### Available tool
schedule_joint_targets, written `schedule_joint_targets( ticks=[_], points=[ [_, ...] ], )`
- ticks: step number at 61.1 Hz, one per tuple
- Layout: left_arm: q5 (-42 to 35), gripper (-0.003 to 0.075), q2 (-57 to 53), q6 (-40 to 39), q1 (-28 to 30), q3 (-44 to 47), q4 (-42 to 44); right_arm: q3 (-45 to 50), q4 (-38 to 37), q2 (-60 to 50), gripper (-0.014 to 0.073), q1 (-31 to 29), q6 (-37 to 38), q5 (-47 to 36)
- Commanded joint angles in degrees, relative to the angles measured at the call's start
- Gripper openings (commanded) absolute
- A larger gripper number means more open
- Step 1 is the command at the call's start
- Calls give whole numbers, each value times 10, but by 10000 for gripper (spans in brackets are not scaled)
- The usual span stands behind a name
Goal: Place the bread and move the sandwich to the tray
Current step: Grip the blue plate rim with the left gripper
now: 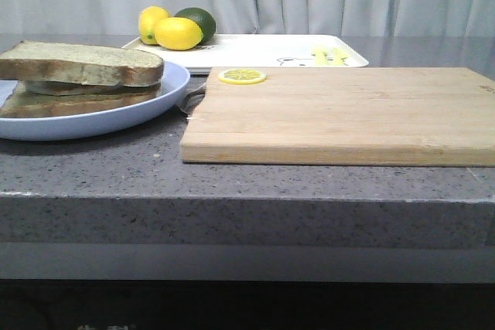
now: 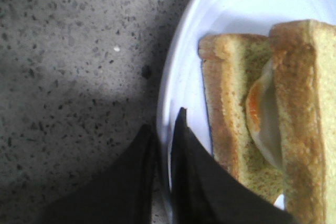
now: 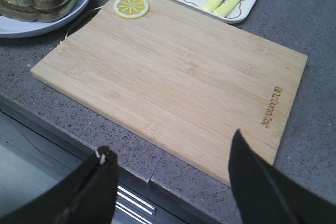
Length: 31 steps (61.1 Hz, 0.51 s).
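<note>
At the left of the front frame the sandwich [image 1: 81, 75] sits on the blue plate [image 1: 166, 90], so the left claw [image 2: 167, 129], fingers astride the plate's rim, need not spread before gripping; the right claw [image 3: 170, 166] hangs apart, the tray [image 1: 263, 50] behind.

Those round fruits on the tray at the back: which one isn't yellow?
The lime, dark green, at the right of the cluster on the tray. The two lemons beside it are bright yellow.
</note>
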Motion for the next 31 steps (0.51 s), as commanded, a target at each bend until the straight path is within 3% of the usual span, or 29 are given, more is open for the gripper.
schedule_joint_targets(
  ticks=[1,13,31],
  points=[
    [3,-17,-19,3,0,-16,-32,-15,-8,1,477,-2,-2,-41],
    [10,-17,-19,7,0,-34,-37,-15,-8,1,477,-2,-2,-41],
    [57,-17,-15,7,-1,-133,-78,-15,-8,1,477,-2,-2,-41]
  ],
)
